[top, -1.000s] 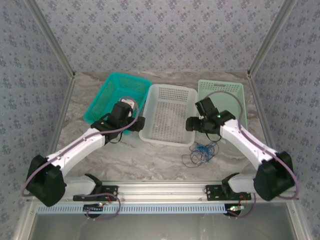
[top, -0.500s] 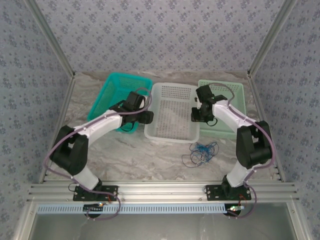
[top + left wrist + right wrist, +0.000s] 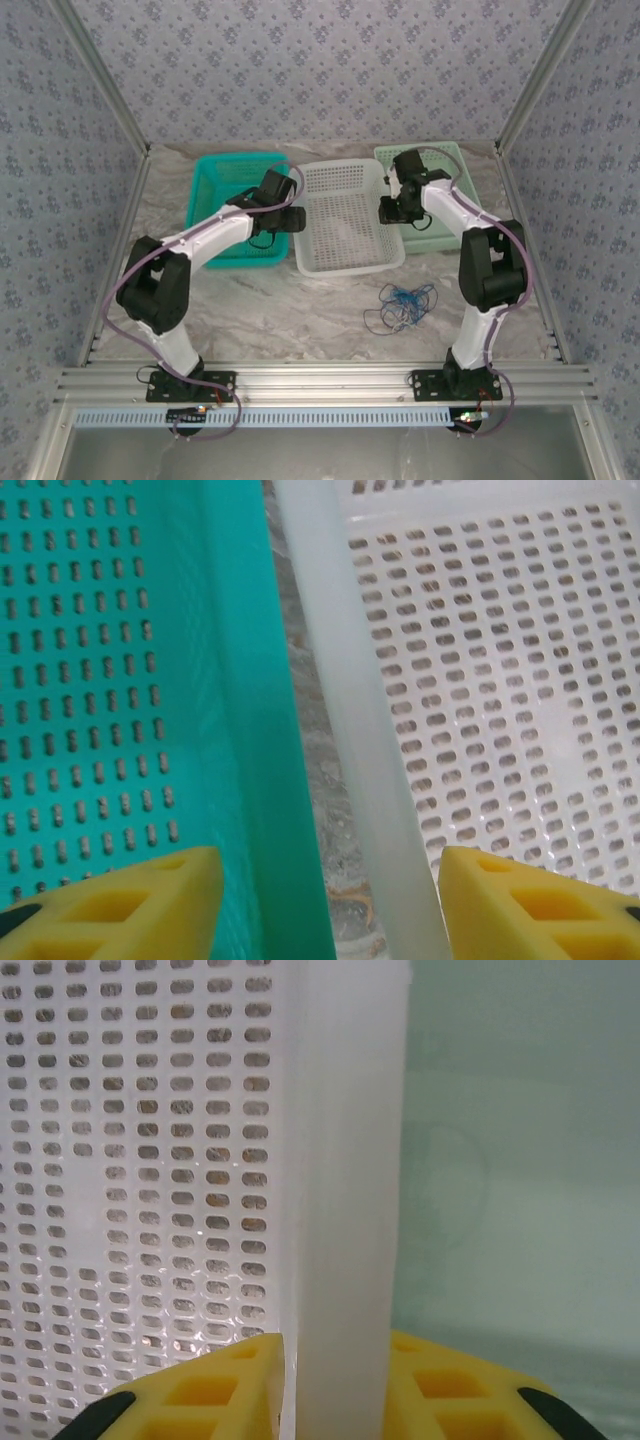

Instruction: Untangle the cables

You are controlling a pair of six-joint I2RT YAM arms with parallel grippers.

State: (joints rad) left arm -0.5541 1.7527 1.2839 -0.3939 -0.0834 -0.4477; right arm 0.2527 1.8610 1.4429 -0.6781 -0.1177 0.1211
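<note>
The cables [image 3: 400, 305] lie as a small blue, black and pale tangle on the marble table, in front of the white basket [image 3: 345, 268], with neither gripper touching them. My left gripper [image 3: 292, 222] [image 3: 330, 880] straddles the teal basket's wall [image 3: 260, 730] and the white basket's wall [image 3: 350, 730], one yellow finger pressed to each. My right gripper [image 3: 390, 212] [image 3: 335, 1360] is partly open around the white basket's right wall [image 3: 345, 1160], beside the pale green basket [image 3: 520, 1160].
Three baskets stand side by side at the back: a teal basket [image 3: 240, 262], the white one and a pale green basket [image 3: 455, 152]. Patterned walls close in the back and sides. An aluminium rail [image 3: 320, 380] runs along the near edge.
Both arms reached further back and their jaws partly closed around the basket walls. The white and pale green baskets slid toward the back wall and the teal one straightened. The cables stayed put.
</note>
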